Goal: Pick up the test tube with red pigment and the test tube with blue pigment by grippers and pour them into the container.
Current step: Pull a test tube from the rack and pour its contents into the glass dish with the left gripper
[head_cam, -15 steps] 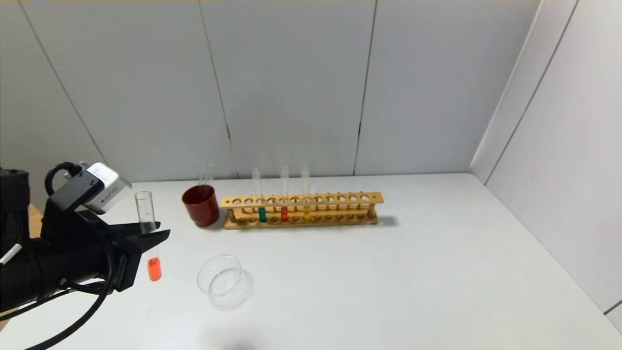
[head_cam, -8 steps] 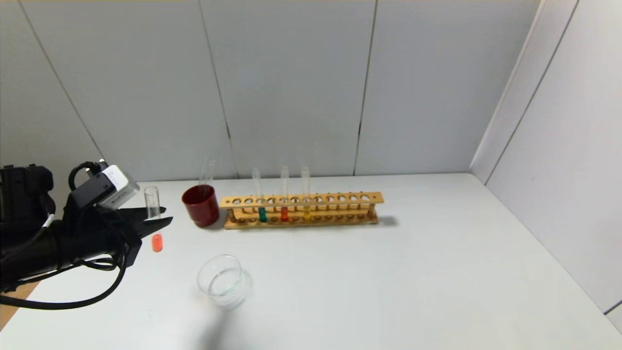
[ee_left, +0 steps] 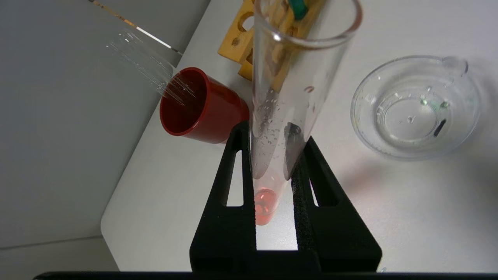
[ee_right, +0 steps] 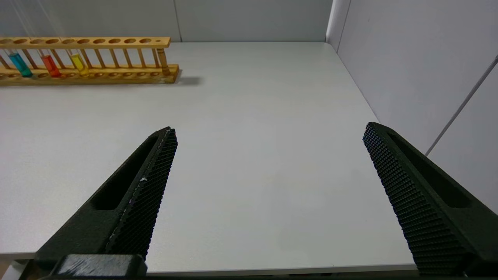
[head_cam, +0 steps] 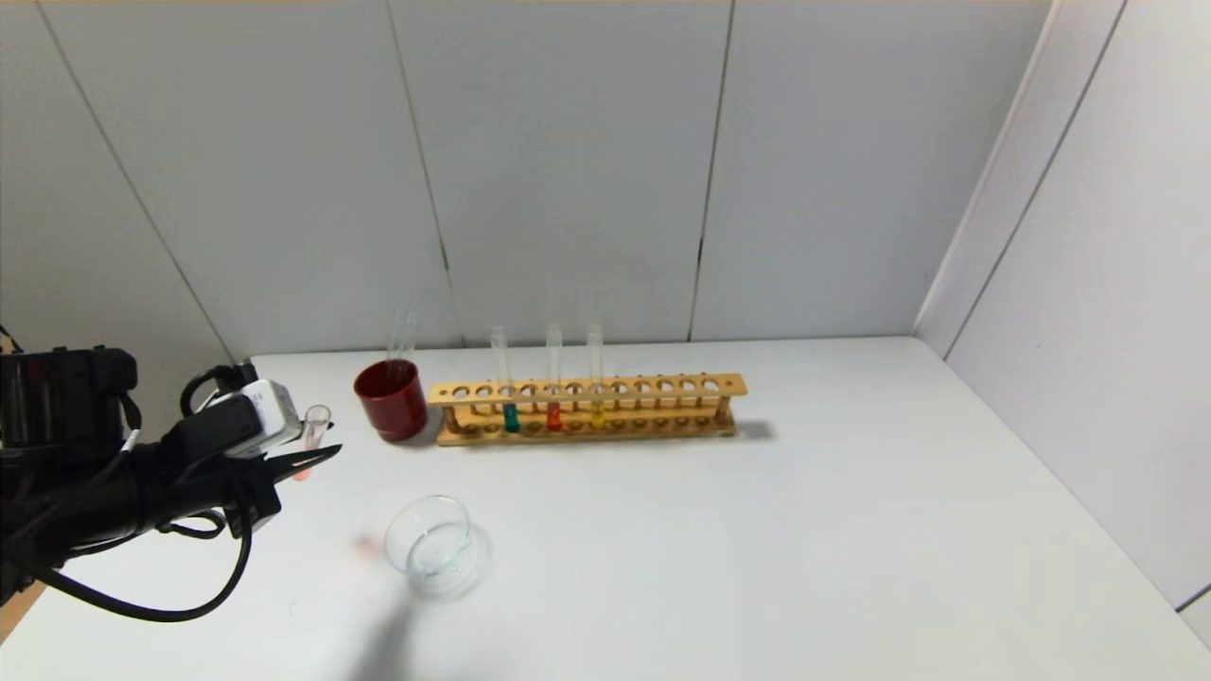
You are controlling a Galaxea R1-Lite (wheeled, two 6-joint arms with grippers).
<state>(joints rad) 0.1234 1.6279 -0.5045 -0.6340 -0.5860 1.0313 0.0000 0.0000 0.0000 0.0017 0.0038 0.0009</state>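
Observation:
My left gripper [head_cam: 305, 461] is shut on the test tube with red pigment [head_cam: 313, 427], over the table's left side, left of and beyond the container [head_cam: 430, 547]. In the left wrist view the black jaws [ee_left: 272, 134] clamp the tube [ee_left: 295, 77] on both sides, and a little orange-red liquid sits at its base. The clear glass container [ee_left: 416, 107] lies apart from it. The test tube with blue pigment [head_cam: 510, 414] stands in the wooden rack [head_cam: 662, 388]. My right gripper [ee_right: 268, 132] is open and empty, out of the head view.
A dark red cup [head_cam: 390, 399] with a clear rod stands left of the rack. A darker red tube [head_cam: 553, 414] and a yellow tube [head_cam: 596, 409] stand in the rack beside the blue one. The walls close the back and right.
My left gripper has moved farther from me and lower with the red tube. The tube has gone from upright to leaning and now looks much shorter in the head view.

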